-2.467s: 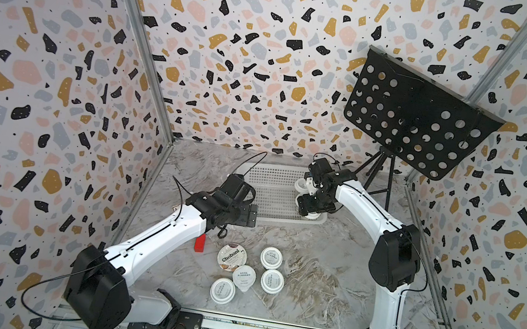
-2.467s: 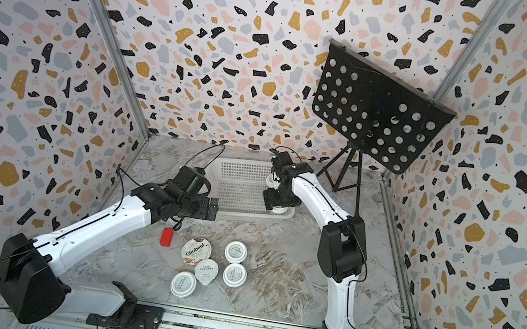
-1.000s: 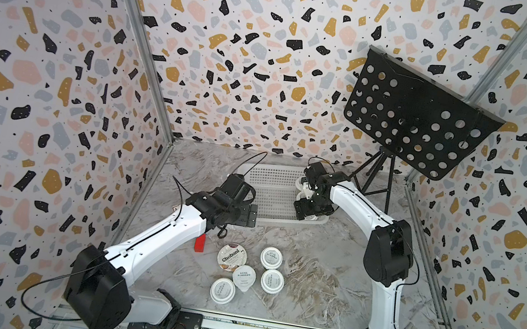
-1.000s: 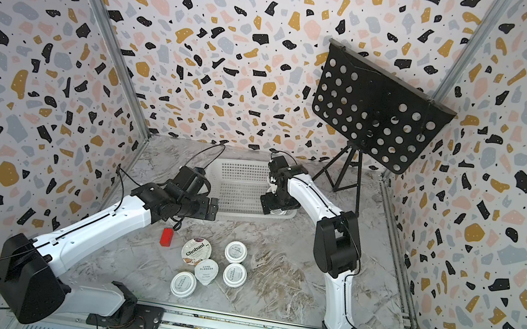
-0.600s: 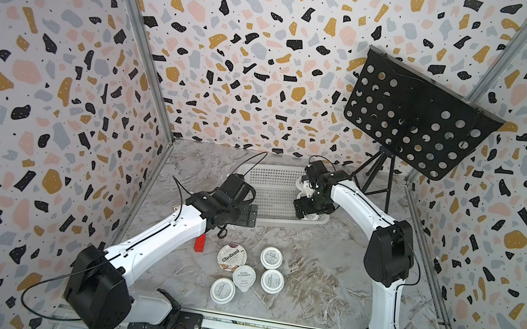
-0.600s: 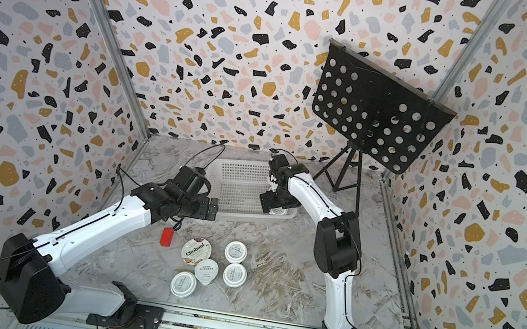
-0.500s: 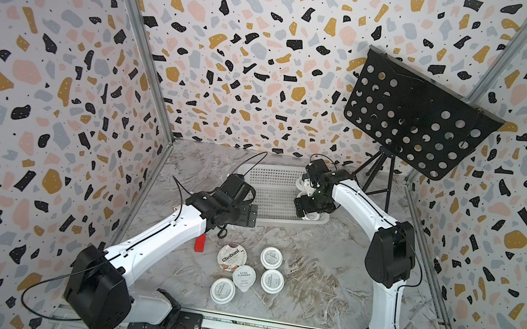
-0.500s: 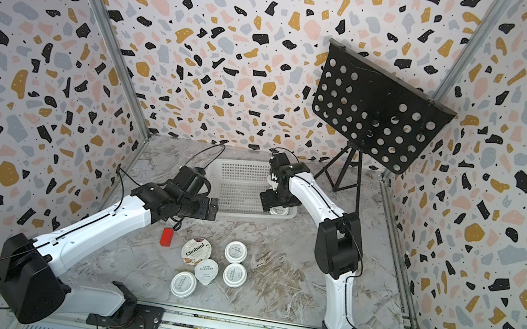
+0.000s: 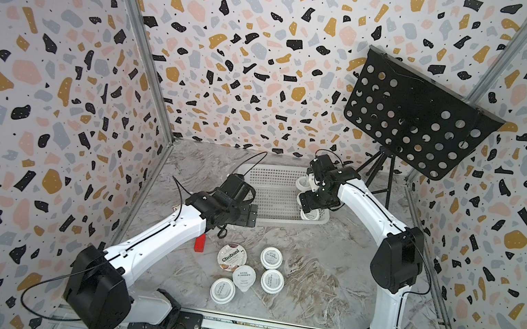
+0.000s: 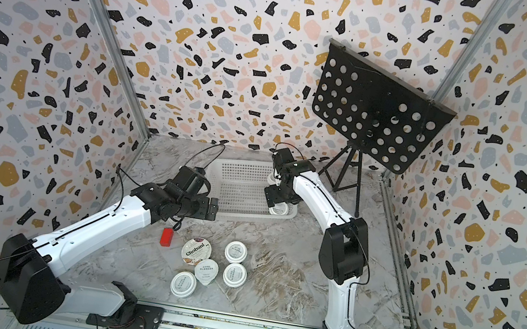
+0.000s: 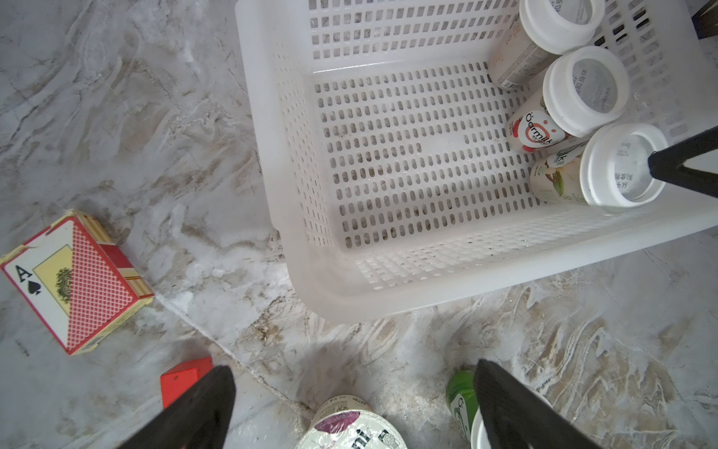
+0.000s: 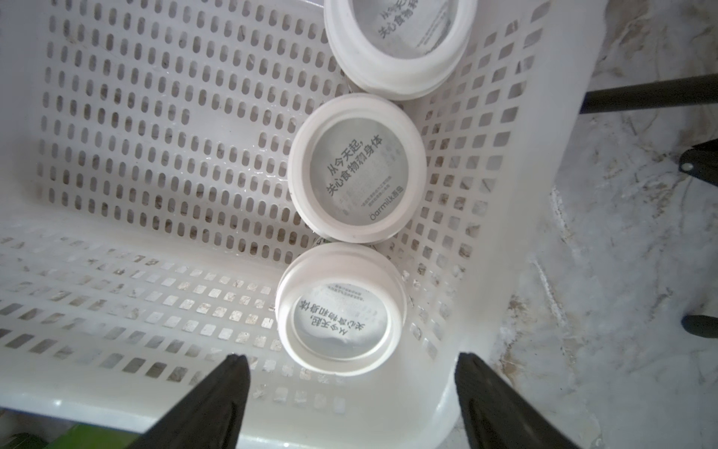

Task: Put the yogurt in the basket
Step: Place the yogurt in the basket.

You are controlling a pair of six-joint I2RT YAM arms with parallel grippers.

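I count three cups (image 12: pixel 356 167) in the basket (image 12: pixel 116 311), five cups (image 9: pixel 271 258) on the desk (image 9: pixel 331 249); my left gripper (image 11: pixel 352 367) and right gripper (image 12: pixel 350 357) both gape wide, empty

Both top views sit high above the near edge of the surface (image 9: pixel 328 263), side by side, facing down and toward the back wall (image 9: pixel 271 65); from afar they cover the whole scene, nearly identically. The left wrist camera looks down past its own jaws, at close range, onto the basket (image 11: pixel 388 163) and the adjoining surface. The right wrist camera looks down, nearer still, into one basket corner. Both wrist views share the three yogurt cups (image 11: pixel 586 91) standing there.
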